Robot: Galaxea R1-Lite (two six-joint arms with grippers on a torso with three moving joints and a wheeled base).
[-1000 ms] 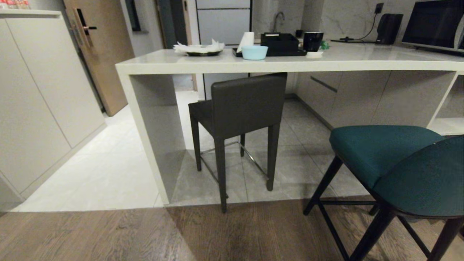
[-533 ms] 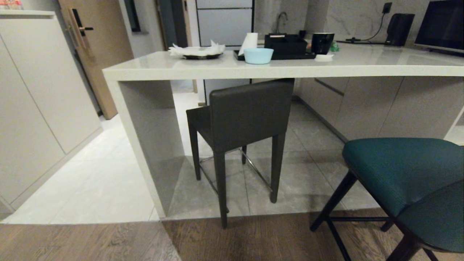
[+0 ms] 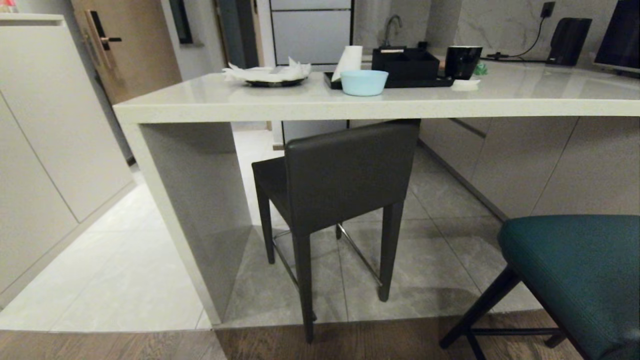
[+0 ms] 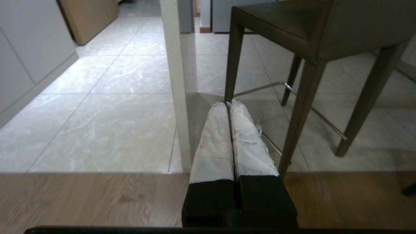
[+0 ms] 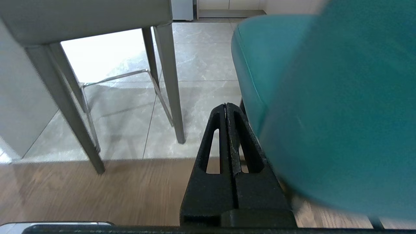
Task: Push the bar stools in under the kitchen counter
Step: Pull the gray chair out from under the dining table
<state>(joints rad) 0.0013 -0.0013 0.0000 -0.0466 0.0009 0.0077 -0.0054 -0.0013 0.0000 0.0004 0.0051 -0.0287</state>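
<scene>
The dark grey-brown bar stool [image 3: 350,175] with a flat back stands partly under the kitchen counter [image 3: 210,97], its rear legs near the tile edge. The teal bar stool [image 3: 580,270] stands at the right, out on the wooden floor, apart from the counter. Neither arm shows in the head view. My left gripper [image 4: 226,103] is shut and empty, low, facing the grey stool's legs [image 4: 300,107] and the counter's side panel [image 4: 175,81]. My right gripper [image 5: 226,105] is shut and empty, close beside the teal stool [image 5: 325,97].
On the counter sit a pale blue bowl [image 3: 364,82], a black tray with boxes [image 3: 405,65], a black cup [image 3: 462,61] and a plate of white tissue [image 3: 267,75]. Tall white cabinets [image 3: 40,125] line the left. Tile floor [image 3: 125,270] meets wooden floor [image 3: 100,345] in front.
The whole head view has shifted: counter and both stools look larger and lower, and the teal stool has slid toward the right edge. The camera has moved closer.
</scene>
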